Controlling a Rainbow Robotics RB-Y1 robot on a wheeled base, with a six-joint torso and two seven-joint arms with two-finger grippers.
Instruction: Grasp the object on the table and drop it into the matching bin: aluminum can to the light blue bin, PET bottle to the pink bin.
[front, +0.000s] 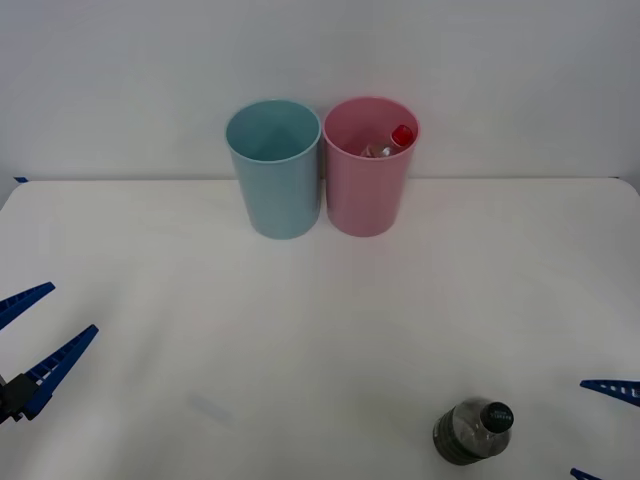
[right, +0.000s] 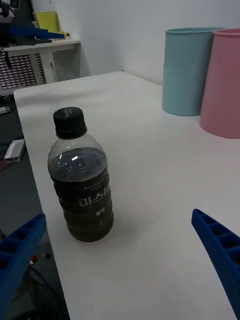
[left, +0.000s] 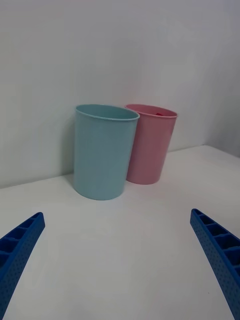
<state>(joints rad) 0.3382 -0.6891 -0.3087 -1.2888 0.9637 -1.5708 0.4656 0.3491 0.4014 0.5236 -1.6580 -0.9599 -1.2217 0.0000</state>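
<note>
The PET bottle (front: 473, 432) stands upright on the white table (front: 150, 260) near its front edge on the right, clear with a dark label band and a black-green cap. My right gripper (front: 582, 428) is open just to its right, apart from it. In the right wrist view the bottle (right: 82, 185) stands a little ahead of the open right gripper (right: 117, 215). The light blue bin (front: 272, 165) and the pink bin (front: 370, 170) stand side by side at the back. My left gripper (front: 30, 340) waits open at the far left, facing both bins (left: 102, 150).
A red-capped clear bottle (front: 392, 142) lies inside the pink bin. A white wall rises right behind the bins. The table's edge (right: 42, 200) runs close beside the PET bottle, with a floor and shelf (right: 35, 50) beyond. Bare tabletop separates the bottle from the bins.
</note>
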